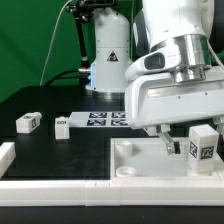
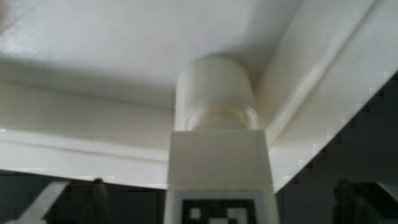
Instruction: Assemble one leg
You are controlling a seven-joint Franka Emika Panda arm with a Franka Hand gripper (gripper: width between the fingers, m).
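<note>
A leg (image 1: 203,143), a small white block with a black-and-white tag, stands over the large white panel (image 1: 135,165) at the exterior view's right. My gripper (image 1: 188,148) is down at it. In the wrist view the leg (image 2: 222,160) lies midway between my two dark fingers (image 2: 80,200), with a gap on each side. Its round peg (image 2: 219,95) points at the panel (image 2: 107,60). My gripper (image 2: 222,208) is open around the leg without touching it. Whether the peg sits in a socket is hidden.
Two more legs (image 1: 27,122) (image 1: 61,127) lie on the black table at the exterior view's left. The marker board (image 1: 105,119) lies behind the panel. A white rim (image 1: 6,152) runs along the table's front edge.
</note>
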